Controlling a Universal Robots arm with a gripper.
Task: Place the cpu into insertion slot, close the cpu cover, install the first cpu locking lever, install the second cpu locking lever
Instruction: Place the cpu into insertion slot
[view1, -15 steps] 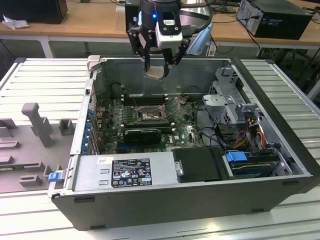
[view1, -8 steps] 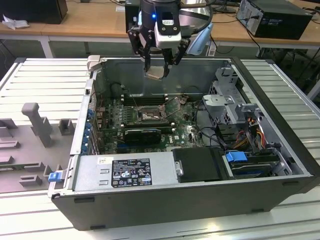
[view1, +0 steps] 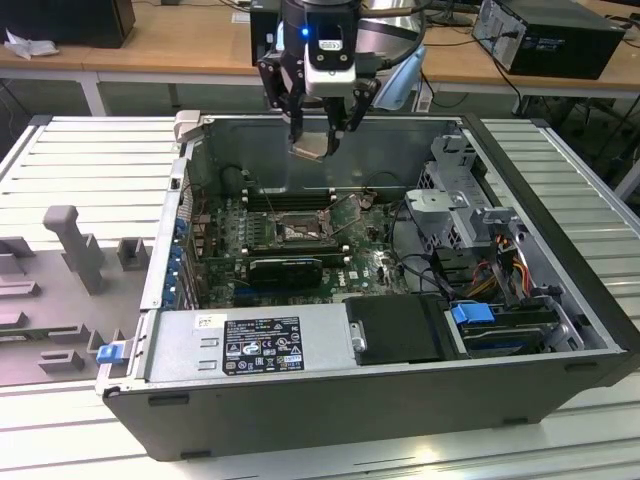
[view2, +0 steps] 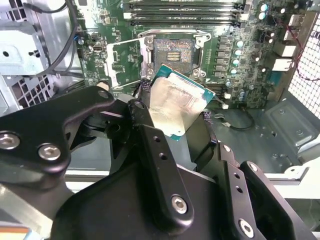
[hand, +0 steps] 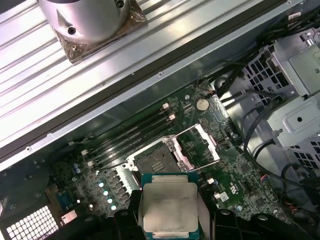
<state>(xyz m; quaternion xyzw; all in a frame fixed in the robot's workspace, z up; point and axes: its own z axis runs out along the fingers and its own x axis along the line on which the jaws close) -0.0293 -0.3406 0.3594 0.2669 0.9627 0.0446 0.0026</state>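
Black gripper (view1: 318, 138) pinches pale silvery square cpu (hand: 170, 210) above dark metal-rimmed insertion slot (hand: 155, 162); silvery frame cpu cover (hand: 202, 145) open beside slot. Likely best: level chip, align corners.

Exterior view overlooks the case (view1: 330, 410); both wrist views, closer, share the insertion slot (view2: 172, 50) (hand: 154, 162)

end effector (view2: 172, 107): matte black, jointed linkage fingers with rounded edges
screws (view2: 179, 204): silver round heads sunk into the black links
wrist housing (view1: 326, 48): pale grey block, small blue light
arm flange (hand: 85, 17): brushed silver cylinder, dark bolts
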